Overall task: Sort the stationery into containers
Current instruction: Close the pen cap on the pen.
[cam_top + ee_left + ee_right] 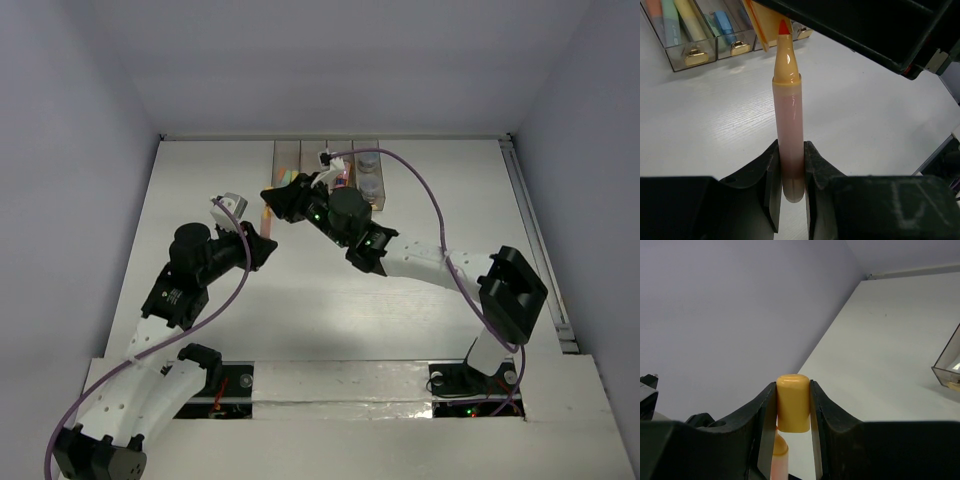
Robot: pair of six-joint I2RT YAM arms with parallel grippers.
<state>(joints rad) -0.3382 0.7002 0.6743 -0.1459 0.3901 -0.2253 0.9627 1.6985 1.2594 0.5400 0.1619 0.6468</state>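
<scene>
My left gripper [790, 150] is shut on the lower body of an uncapped orange marker [788, 115], its red tip [783, 27] pointing up at the right gripper. My right gripper [793, 385] is shut on the marker's orange-yellow cap [793, 402], held just off the marker's nose [779, 455]. In the top view the left gripper [266, 243] and right gripper [272, 198] meet over the table just in front of the containers [330, 165]. The clear bins [690, 47] hold orange, green, yellow and blue markers [722, 25].
Round grey-blue pieces [369, 172] sit in the rightmost bin. A corner of the bins [949, 367] shows at the right of the right wrist view. Grey walls enclose the white table [230, 310] on three sides. A purple cable [430, 200] arcs over the right arm.
</scene>
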